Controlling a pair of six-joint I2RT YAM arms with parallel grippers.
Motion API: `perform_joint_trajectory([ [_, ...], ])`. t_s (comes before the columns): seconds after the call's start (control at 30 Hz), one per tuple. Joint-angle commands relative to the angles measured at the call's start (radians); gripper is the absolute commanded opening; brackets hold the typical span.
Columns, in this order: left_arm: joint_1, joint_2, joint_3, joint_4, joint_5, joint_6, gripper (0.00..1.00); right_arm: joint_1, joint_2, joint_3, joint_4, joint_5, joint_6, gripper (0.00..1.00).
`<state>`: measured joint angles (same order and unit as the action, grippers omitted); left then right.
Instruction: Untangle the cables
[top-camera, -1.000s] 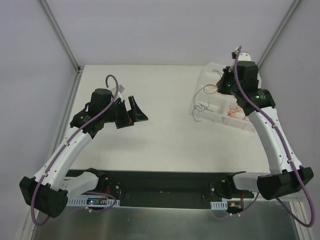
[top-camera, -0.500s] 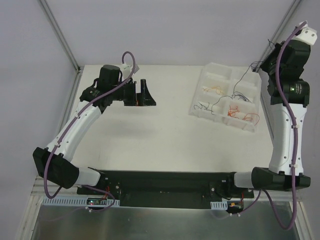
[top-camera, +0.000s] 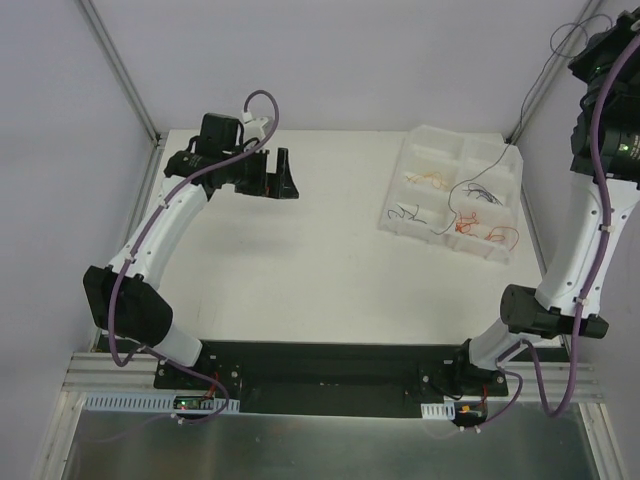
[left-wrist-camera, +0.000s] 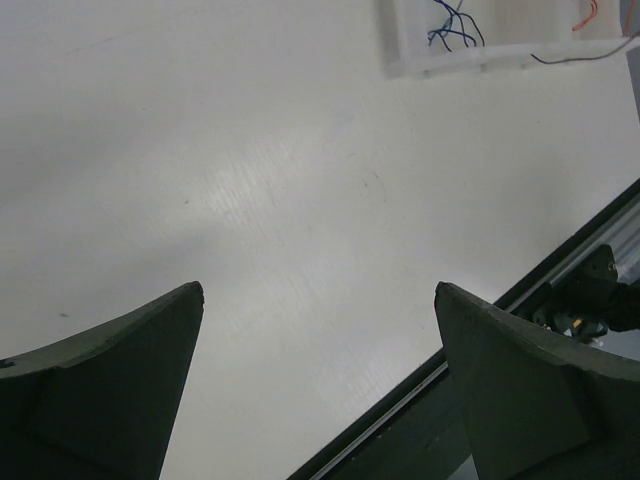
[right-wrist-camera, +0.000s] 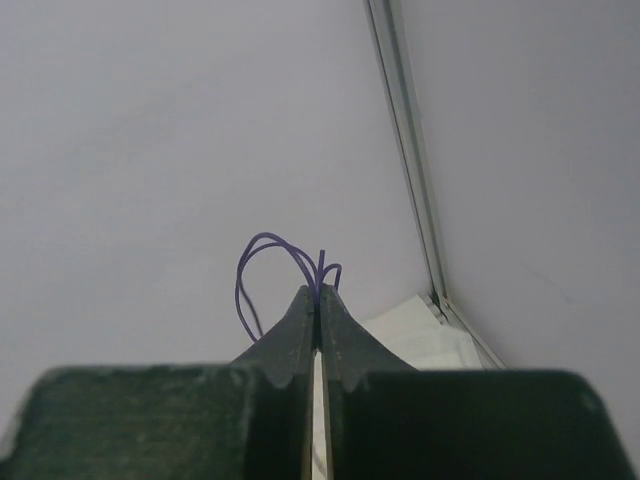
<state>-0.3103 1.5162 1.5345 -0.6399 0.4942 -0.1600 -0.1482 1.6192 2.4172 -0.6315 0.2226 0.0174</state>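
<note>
My right gripper is shut on a thin purple-blue cable that loops out above its fingertips. In the top view it is raised high at the far right, and a hair-thin strand runs from it down into the white tray. The tray holds orange cables, red-orange cables, a purple-blue cable and a black strand. My left gripper is open and empty above the table's far left; its wrist view shows bare table between the fingers and the tray corner with a blue cable.
The enclosure's metal corner post and side wall stand close to my right gripper. The black base rail runs along the table's near edge and shows in the left wrist view.
My right arm has risen up and to the right from the tray, drawing a thin strand out with it. My left arm has swung out toward the far wall, still open.
</note>
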Motion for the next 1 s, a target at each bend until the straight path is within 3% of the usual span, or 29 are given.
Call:
perform_joint_trajectory([
  [0.0,0.062,0.002,0.056,0.002,0.015,-0.009,0.99,-0.013,0.001,0.091,0.156,-0.058,0.013,0.0],
  [0.27,0.089,-0.022,0.018,0.009,0.055,-0.061,0.99,-0.054,-0.041,0.086,0.288,-0.112,0.194,0.0],
  [0.5,0.088,-0.063,-0.039,0.02,0.073,-0.084,0.99,-0.083,-0.107,-0.101,0.361,-0.06,0.148,0.0],
  [0.97,0.089,-0.102,-0.077,0.029,0.073,-0.069,0.99,-0.096,-0.093,-0.291,0.355,-0.045,0.098,0.0],
])
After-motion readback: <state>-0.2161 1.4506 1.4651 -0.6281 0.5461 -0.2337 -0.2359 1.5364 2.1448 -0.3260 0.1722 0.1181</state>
